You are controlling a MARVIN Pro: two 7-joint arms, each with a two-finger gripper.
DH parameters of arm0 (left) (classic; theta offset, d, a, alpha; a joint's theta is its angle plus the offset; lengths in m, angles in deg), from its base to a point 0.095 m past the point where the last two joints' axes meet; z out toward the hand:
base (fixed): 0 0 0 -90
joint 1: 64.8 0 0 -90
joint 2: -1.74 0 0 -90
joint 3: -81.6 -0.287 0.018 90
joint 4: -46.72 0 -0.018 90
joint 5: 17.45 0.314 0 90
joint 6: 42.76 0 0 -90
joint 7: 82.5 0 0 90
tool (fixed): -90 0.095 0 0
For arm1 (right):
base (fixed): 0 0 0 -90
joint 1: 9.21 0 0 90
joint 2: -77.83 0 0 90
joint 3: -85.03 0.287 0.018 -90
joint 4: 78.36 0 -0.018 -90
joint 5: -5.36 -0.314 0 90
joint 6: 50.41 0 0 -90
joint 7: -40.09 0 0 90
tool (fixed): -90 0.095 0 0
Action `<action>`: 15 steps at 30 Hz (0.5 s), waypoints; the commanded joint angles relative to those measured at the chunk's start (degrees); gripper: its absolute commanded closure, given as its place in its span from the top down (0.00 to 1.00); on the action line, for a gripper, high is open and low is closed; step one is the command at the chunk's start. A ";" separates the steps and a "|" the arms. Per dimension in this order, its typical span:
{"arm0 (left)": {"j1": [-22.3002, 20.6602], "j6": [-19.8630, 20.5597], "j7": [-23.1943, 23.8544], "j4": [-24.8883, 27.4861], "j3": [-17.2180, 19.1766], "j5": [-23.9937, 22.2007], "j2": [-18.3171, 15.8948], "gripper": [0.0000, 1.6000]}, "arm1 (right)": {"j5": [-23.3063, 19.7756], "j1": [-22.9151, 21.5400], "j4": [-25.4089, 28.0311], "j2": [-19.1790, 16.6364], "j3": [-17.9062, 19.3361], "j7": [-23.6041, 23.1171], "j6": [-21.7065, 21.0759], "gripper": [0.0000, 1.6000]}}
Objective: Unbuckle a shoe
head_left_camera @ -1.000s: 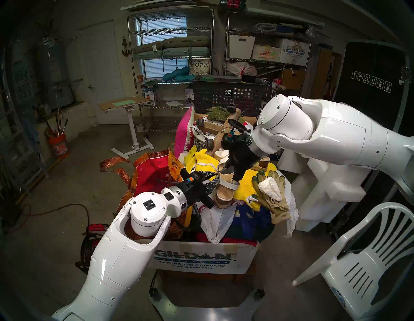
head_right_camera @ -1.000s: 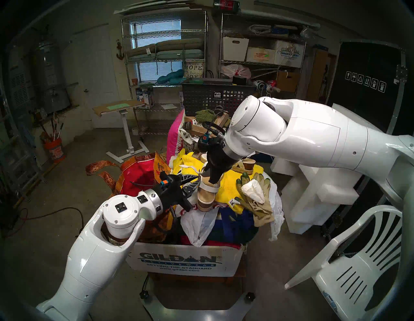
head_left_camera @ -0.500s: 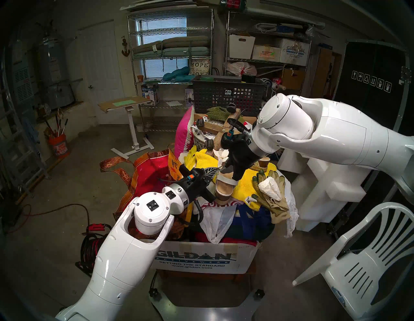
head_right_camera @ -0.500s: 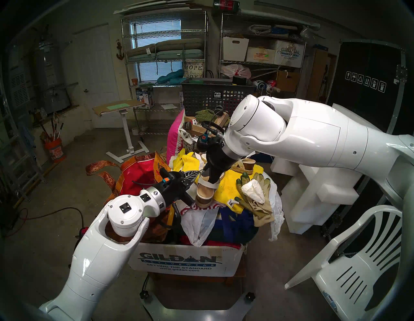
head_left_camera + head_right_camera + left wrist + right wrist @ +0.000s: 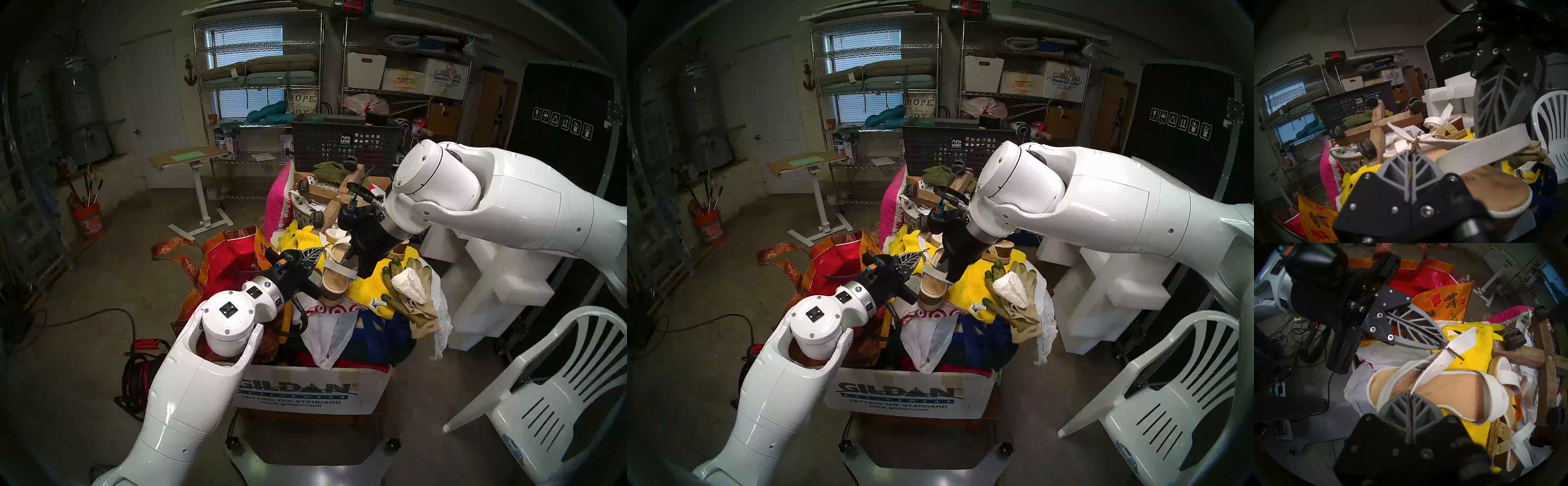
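The sandal [image 5: 334,280] lies heel towards me on a yellow towel [image 5: 376,285] atop the pile, with tan footbed [image 5: 1449,390] and wide white toe band [image 5: 1483,149]. My left gripper [image 5: 1411,151] is shut on the small metal buckle [image 5: 1416,140] at the sandal's left side; it also shows in the right wrist view [image 5: 1444,346]. My right gripper [image 5: 1409,394] is shut on the thin white ankle strap [image 5: 1434,365] above the footbed. The strap's free end [image 5: 1464,338] pokes out past the buckle. The twin sandal [image 5: 1505,446] lies just beyond.
All this rests on a heaped Gildan cardboard box [image 5: 305,390]. A red and orange bag [image 5: 230,264] is to the left, work gloves [image 5: 410,292] to the right, a wooden caster dolly [image 5: 336,193] and a dark mesh basket [image 5: 342,142] behind. A white plastic chair [image 5: 556,390] stands at the right.
The left arm has pushed forward and up, and the sandal has shifted away from me and to the left. The right gripper has moved slightly right, still on the strap.
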 commanded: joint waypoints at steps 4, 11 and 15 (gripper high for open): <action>-1.79 0.24 -1.30 0.47 0.04 -0.02 1.72 0.00 | -0.23 -1.70 3.34 -4.86 0.77 1.95 -2.74 0.00; -2.01 -0.50 -2.16 -0.41 -0.88 0.81 2.06 0.00 | -1.97 -1.48 5.49 -7.39 0.26 6.03 -2.74 0.00; -1.90 -0.81 -2.26 -0.59 -1.43 1.15 1.77 0.00 | -1.94 -0.41 6.56 -8.54 1.53 11.03 -2.74 0.00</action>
